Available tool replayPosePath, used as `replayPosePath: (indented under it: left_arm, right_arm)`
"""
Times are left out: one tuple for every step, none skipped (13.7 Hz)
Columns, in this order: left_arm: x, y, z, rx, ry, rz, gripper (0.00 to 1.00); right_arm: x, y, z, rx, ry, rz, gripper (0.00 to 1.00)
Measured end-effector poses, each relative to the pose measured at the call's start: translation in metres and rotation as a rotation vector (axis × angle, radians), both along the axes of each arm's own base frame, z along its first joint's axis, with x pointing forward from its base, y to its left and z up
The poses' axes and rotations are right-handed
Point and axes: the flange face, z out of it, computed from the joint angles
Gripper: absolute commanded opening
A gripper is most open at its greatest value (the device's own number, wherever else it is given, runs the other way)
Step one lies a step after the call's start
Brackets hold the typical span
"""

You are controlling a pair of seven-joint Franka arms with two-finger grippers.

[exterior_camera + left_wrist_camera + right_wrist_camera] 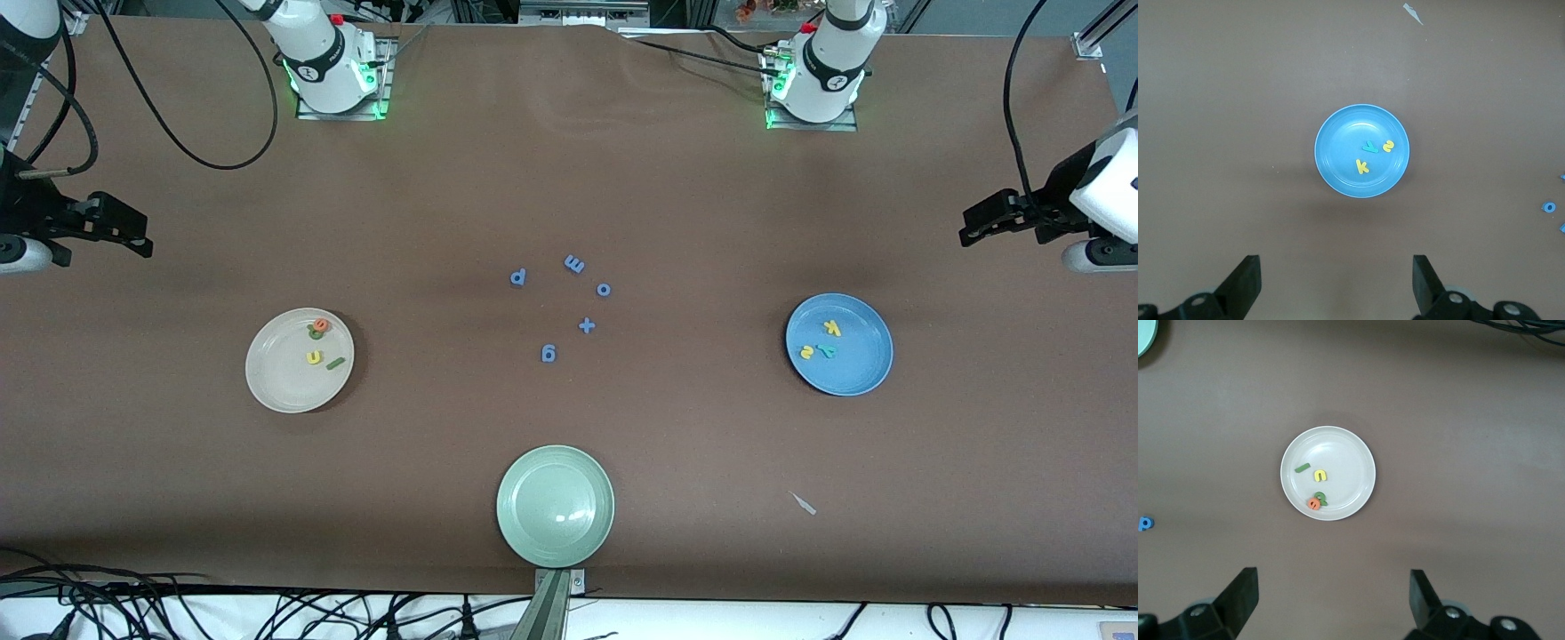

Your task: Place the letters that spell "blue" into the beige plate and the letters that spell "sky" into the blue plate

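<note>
The beige plate lies toward the right arm's end of the table. In it are the orange e, dark green b, yellow u and thin green l. The blue plate, toward the left arm's end, holds the yellow k, yellow s and teal y. My right gripper hangs open and empty high over the table edge by the beige plate. My left gripper hangs open and empty by the blue plate.
Several all-blue letters and a plus sign lie scattered at the table's middle. A pale green plate sits nearest the front camera. A small white scrap lies beside it toward the left arm's end. Cables run along the table's edges.
</note>
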Motion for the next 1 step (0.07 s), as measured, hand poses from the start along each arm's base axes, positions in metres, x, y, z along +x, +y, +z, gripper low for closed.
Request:
replayPosePath:
  left_arm:
    - [0.0000, 0.0000, 0.0000, 0.000, 0.000, 0.000, 1.00]
  right_arm:
    - [0.0000, 0.0000, 0.0000, 0.000, 0.000, 0.000, 1.00]
